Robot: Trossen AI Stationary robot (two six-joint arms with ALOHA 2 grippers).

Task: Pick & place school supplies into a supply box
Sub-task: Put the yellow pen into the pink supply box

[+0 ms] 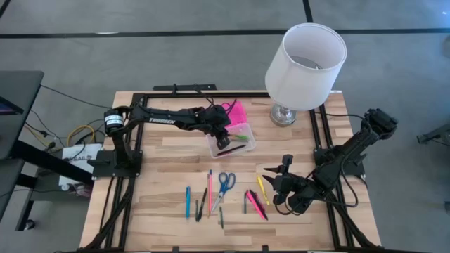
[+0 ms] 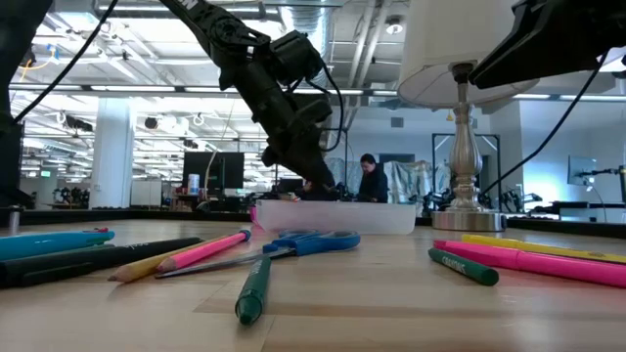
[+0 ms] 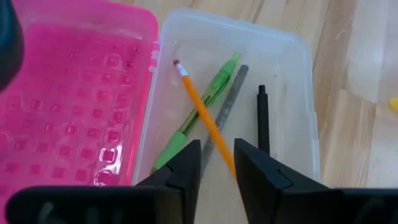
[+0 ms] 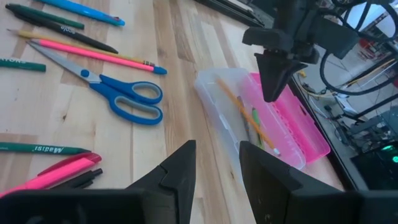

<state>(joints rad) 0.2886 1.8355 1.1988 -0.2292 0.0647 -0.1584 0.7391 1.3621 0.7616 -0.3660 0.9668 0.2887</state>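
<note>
"TROSSEN" on left arm [image 1: 163, 120]; "CRAYOLA" on green marker [image 2: 462, 266].

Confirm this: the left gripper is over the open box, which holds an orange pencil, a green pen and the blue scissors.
Wrong on the scissors. The left wrist view shows the box holding an orange pencil, a green pen and dark pens; the scissors lie on the table in the high view. The left gripper is above it.

occluded and cropped items

in the left wrist view, the orange pencil [image 3: 202, 112] ran down behind the left gripper [image 3: 217, 163], so its tip was hidden; the pink lid [image 3: 68, 106] was cut off by the picture's edge. in the low view, the clear box [image 2: 337, 217] contents could not be made out, and the lamp [image 2: 460, 117] shade was cropped. in the high view, print on the pens was too small to read.
</note>
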